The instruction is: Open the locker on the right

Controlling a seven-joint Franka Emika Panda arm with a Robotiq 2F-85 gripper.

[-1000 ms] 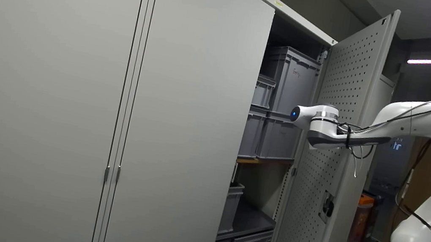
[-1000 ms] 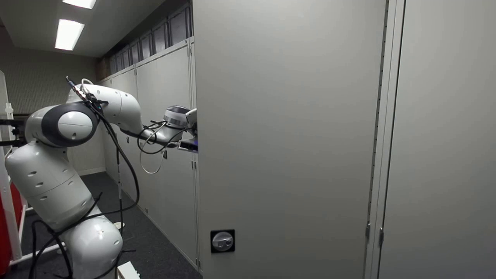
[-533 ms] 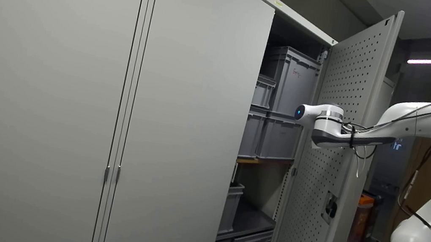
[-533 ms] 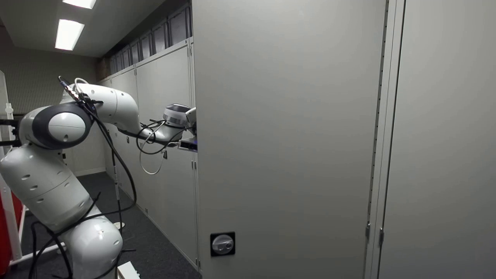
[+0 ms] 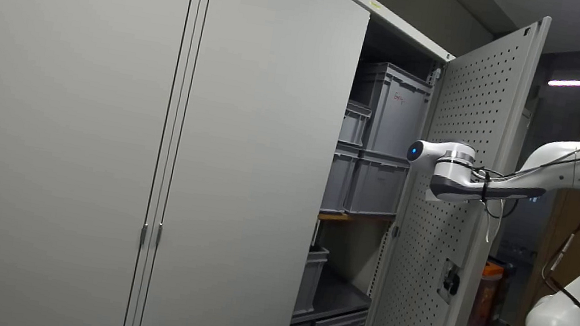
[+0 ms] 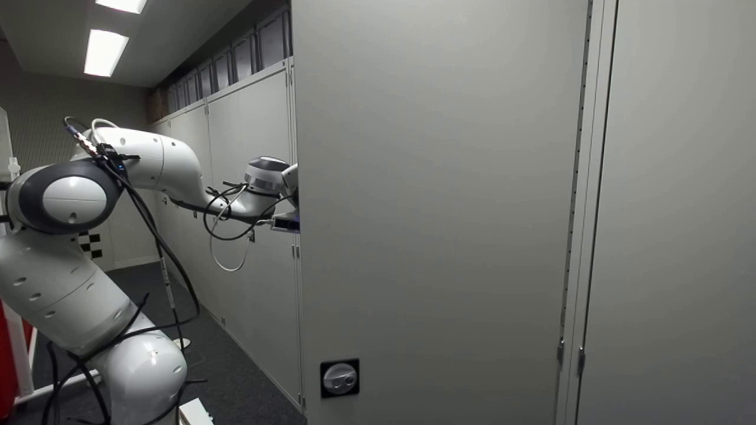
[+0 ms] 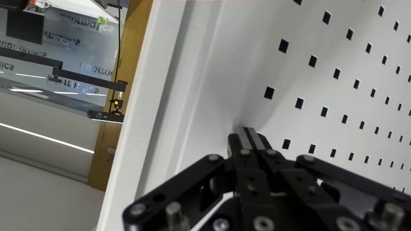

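In an exterior view, a row of lt. grey metal cabinets [image 6: 251, 136] goes toward the back wall [image 6: 47, 97], w/ a line of grey boxes [image 6: 222, 71] above it. The carpet [image 6: 236, 383] there is dk. grey. On the ceiling [image 6: 171, 35], two rect. light panels [image 6: 106, 53] are lit. Also in an exterior view, a bin w/ orange top [image 5: 483, 301] stands just beside a dk. bin [image 5: 500, 301]. In the wrist view, a glass wall [image 7: 93, 53] carries "informatics" lettering [image 7: 96, 69], flipped top to bottom, near a wood-coloured panel [image 7: 131, 45].
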